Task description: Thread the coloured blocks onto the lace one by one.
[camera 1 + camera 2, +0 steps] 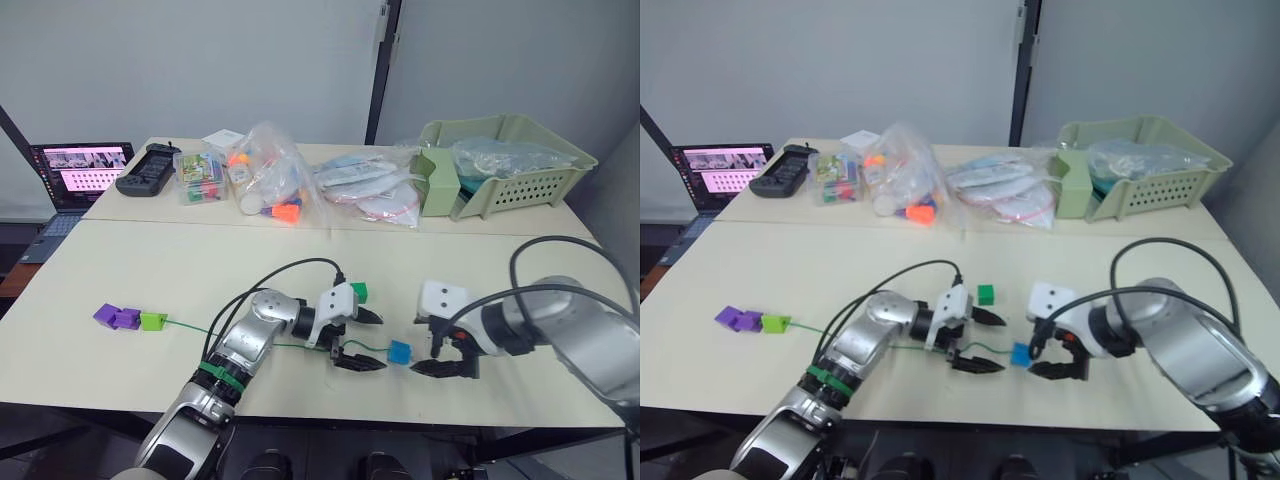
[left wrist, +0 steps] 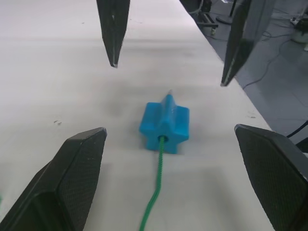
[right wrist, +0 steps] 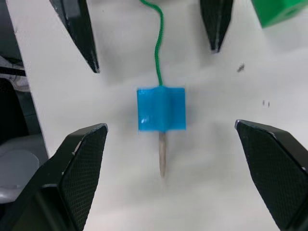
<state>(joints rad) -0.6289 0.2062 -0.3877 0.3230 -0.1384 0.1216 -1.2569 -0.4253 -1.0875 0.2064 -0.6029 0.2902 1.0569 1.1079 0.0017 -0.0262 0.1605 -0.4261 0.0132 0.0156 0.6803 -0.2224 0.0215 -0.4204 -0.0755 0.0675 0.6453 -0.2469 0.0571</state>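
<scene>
Left gripper [image 1: 358,340]: black fingers spread, holding nothing, facing the small blue plastic star-edged block [image 1: 400,352] on the cream desk [image 1: 150,270]. Right gripper [image 1: 445,360]: also spread and empty, just beyond the block on its other side.

Thin green cord lace [image 2: 156,192] enters the blue block's hole; its stiff greyish tip [image 3: 162,156] pokes out the far side, toward the right gripper. Dark green cube [image 1: 359,292] lies loose near the left gripper. Two purple blocks [image 1: 116,317] and one lime block [image 1: 152,321] sit at the lace's far end.

Risk: with nothing held, a pull on the lace could draw the tip back out; a closing finger could knock the block aside.
</scene>
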